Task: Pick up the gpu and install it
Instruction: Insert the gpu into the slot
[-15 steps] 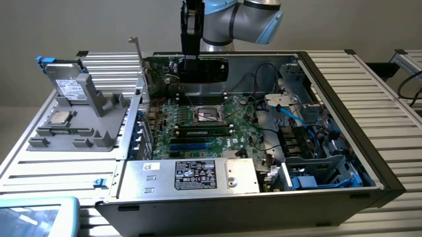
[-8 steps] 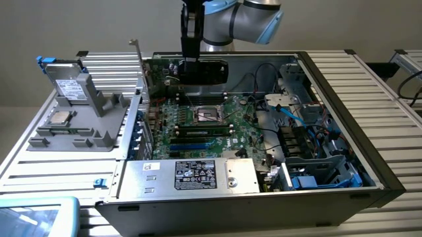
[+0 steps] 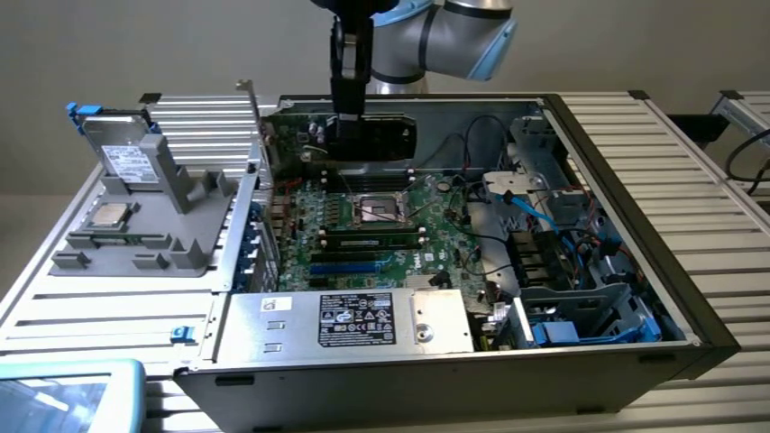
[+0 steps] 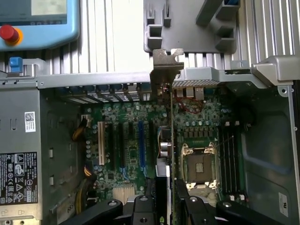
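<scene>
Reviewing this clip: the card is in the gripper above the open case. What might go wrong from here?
The gpu hangs edge-on in the gripper, close beside the open CPU socket; a sideways drift might strike it. Its silver bracket looks close to the case wall and may catch there.

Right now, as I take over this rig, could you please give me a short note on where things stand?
Gripper: shut on the graphics card, gripping it by its upper edge.
Card: held on edge over the motherboard inside the open computer case, with its silver bracket towards the case's rear wall.
Done: card picked up and brought over the case.
Left: card not yet seated; the expansion slots look bare.
</scene>
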{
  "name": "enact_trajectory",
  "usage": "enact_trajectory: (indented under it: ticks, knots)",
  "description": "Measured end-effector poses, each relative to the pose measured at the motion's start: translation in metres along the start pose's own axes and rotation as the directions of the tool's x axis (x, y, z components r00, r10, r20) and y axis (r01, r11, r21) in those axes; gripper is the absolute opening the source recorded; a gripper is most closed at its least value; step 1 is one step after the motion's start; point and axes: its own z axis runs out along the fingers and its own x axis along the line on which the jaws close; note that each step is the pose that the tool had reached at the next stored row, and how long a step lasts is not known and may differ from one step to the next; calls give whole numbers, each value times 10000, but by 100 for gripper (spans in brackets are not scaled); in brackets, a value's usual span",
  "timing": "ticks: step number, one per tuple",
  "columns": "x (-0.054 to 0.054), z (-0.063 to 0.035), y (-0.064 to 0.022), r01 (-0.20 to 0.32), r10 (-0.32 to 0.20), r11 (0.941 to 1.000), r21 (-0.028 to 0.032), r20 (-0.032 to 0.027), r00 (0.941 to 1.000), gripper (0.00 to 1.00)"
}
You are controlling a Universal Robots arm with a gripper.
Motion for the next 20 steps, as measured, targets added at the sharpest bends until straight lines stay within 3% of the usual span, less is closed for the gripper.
enact_trajectory:
  ticks: [3,20]
  knots:
    - [53,53,-7,0,0,10000,-1,44,10000,28]
    - [325,352,-61,-99,99,10000,-3,81,9999,28]
